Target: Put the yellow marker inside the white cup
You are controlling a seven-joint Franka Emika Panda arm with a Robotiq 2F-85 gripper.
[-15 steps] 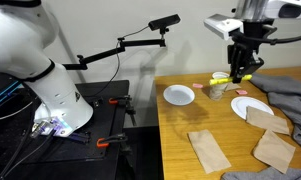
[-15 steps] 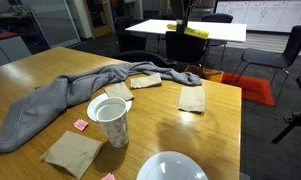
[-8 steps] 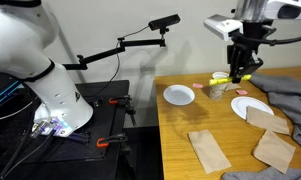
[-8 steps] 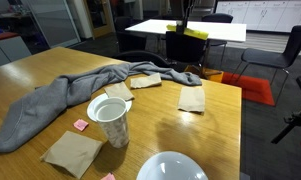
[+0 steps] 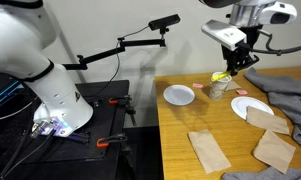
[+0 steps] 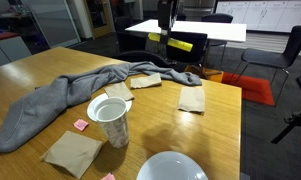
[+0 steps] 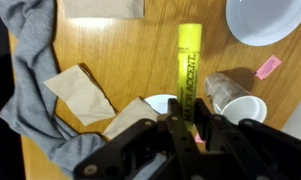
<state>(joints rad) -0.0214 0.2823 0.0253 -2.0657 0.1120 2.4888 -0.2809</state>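
The yellow marker (image 7: 189, 62) is a bright yellow pen clamped between my gripper's (image 7: 187, 122) fingers, and it sticks out ahead of them. The white cup (image 7: 238, 99) stands just to the right of the marker in the wrist view. In an exterior view the gripper (image 5: 233, 62) holds the marker (image 5: 222, 76) just above the white cup (image 5: 218, 89) at the table's far edge. In an exterior view the cup (image 6: 110, 118) stands upright in the foreground. The gripper (image 6: 168, 18) and marker (image 6: 178, 42) hang far behind it.
White plates (image 5: 178, 95) (image 5: 252, 108) lie on either side of the cup. A grey cloth (image 6: 60, 100) sprawls across the wooden table (image 6: 155, 125). Brown napkins (image 6: 193, 97) (image 6: 73, 152) and pink sweetener packets (image 6: 81, 124) lie around. A pink packet (image 7: 267, 67) lies beside the cup.
My gripper, with the marker in it, has tilted and moved sideways toward the cup. The cup and the other things have not moved.
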